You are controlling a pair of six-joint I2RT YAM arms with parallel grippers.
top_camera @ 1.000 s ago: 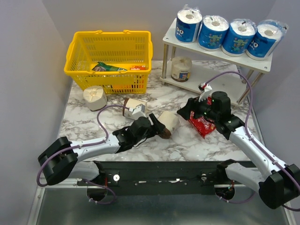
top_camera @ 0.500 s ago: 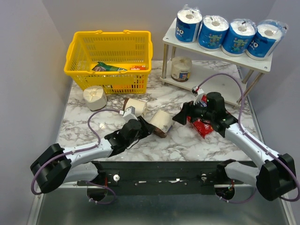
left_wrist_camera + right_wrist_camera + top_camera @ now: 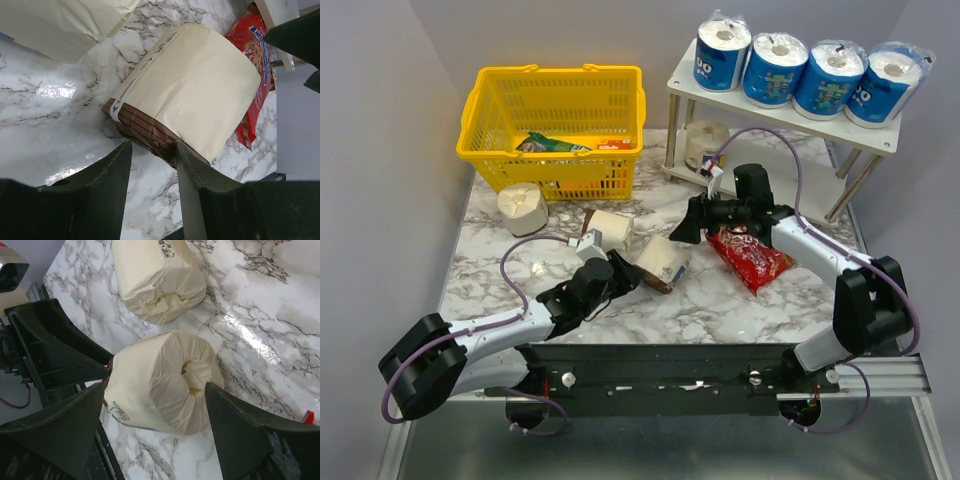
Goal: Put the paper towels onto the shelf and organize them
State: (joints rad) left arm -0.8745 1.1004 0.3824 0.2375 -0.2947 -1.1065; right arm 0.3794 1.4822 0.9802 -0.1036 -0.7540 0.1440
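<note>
left fingers [image 3: 100,190]: drawn close, narrow gap; pinched on the brown-banded rim of the near cream roll [image 3: 195,95]
left gripper [image 3: 623,280]: low over the table, reached in from the near left
right fingers [image 3: 250,440]: spread wide, released; set either side of the near cream roll's folded end, apart from it
right gripper [image 3: 155,387]: nothing grasped; pointed at the same roll from the far right
near cream roll, place: lying on the table centre, between both grippers, just left of the red snack bag [image 3: 752,258]
second cream roll [image 3: 155,280]: lying on the table just beyond the near one
third cream roll [image 3: 523,208]: on the table, at the front left corner of the yellow basket [image 3: 485,110]
fourth cream roll [image 3: 707,147]: upright on the lower tier of the shelf [image 3: 770,112], left end
blue-wrapped rolls [image 3: 775,68]: four in a row on the top tier, touching
writing: small black print seen on a white strip of the near cream roll and on the second roll's side, too small to be read; snack bag lettering blurred; blue wrap print not legible
basket contents: green packet and orange-red packet seen through the mesh
surface: white marble-pattern table [image 3: 720,305] with grey veins, glossy, light glare seen in the wrist views
room: plain pale grey walls on three sides; black mounting rail at the near edge
</note>
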